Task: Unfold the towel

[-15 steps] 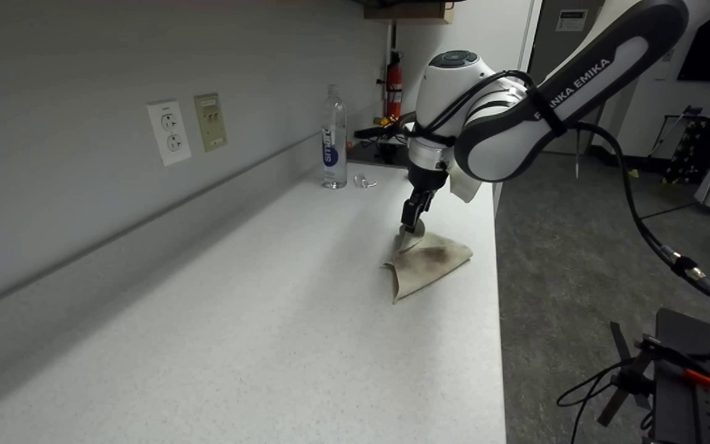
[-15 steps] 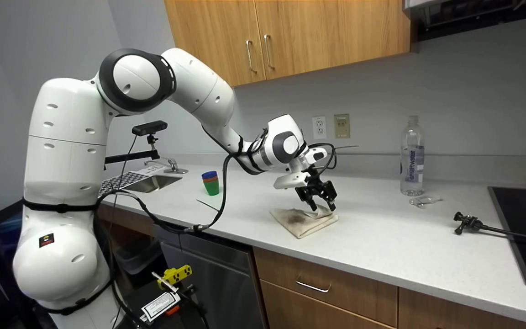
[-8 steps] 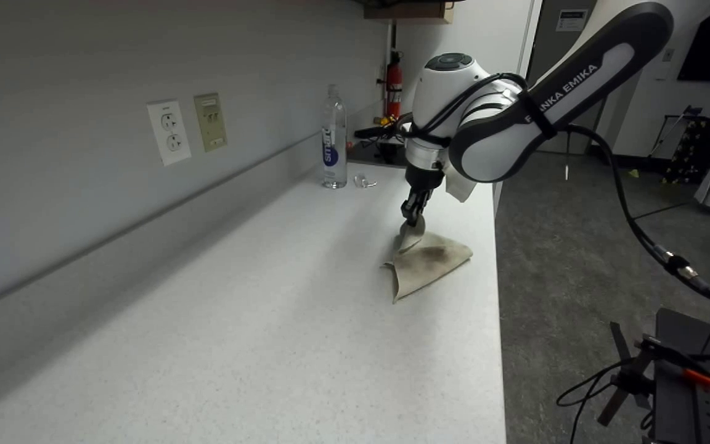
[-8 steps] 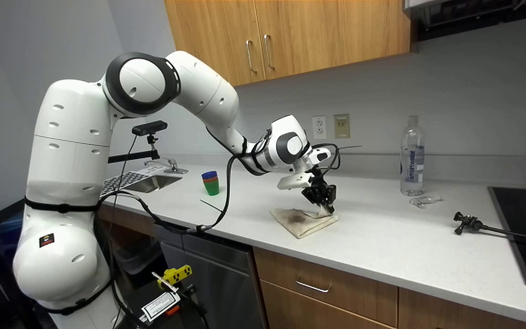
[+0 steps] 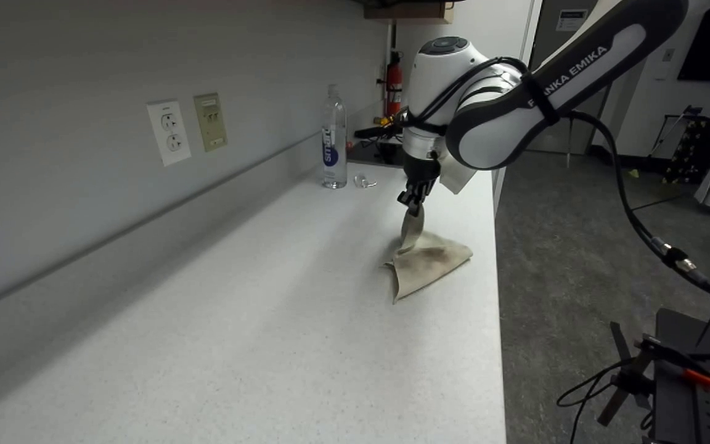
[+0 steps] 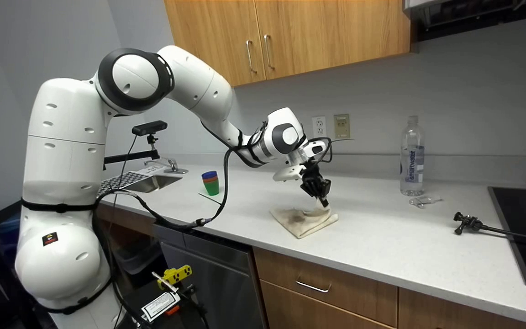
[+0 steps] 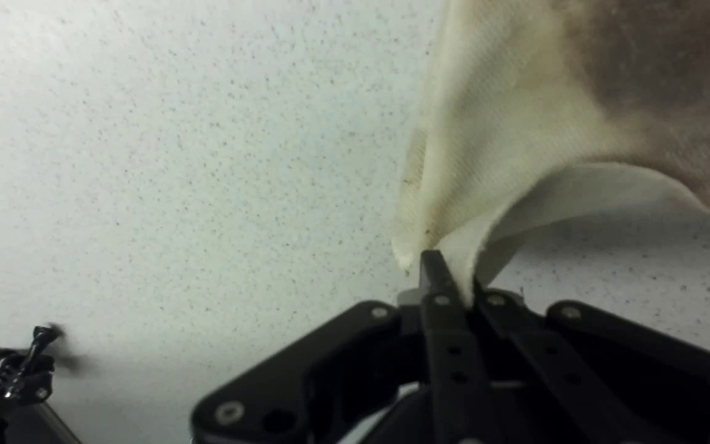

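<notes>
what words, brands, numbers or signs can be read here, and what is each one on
"F…ANKA EMIKA": on the robot arm, one letter hidden under a strap.
"smartwater": on the bottle.
Too small or blurred to read: the background sign, the arm's square sticker, the white label near the yellow power strip.
The wrist view shows no text.

The tabletop (image 6: 372,219) leaves passage between towel (image 6: 303,223) and bottle (image 6: 412,167). A clear object (image 6: 420,201), perhaps plastic, obstructs just beside the bottle
</notes>
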`<state>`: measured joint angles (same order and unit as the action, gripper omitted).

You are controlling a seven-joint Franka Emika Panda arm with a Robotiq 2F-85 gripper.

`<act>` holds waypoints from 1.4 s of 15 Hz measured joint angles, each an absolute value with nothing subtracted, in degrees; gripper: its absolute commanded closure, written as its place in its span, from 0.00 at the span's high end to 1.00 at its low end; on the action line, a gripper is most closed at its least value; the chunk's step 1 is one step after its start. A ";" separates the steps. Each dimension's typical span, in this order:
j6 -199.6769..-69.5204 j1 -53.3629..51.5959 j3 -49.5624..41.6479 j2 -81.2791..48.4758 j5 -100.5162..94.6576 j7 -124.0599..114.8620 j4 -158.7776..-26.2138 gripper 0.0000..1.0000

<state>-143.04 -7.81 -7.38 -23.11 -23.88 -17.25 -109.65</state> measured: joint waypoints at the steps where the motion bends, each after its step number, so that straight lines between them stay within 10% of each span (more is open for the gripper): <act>1: -140.33 -8.32 -7.36 -21.91 -23.88 -17.89 -109.70 0.00; 19: -104.54 -9.47 1.76 -7.59 -14.62 -18.66 -118.63 0.00; 20: -104.54 -9.44 1.77 -7.59 -14.58 -18.66 -118.96 0.27; 21: -104.54 -9.37 1.77 -7.59 -14.58 -18.66 -119.13 0.29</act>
<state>-104.54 -9.37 1.77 -7.59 -14.58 -18.66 -119.13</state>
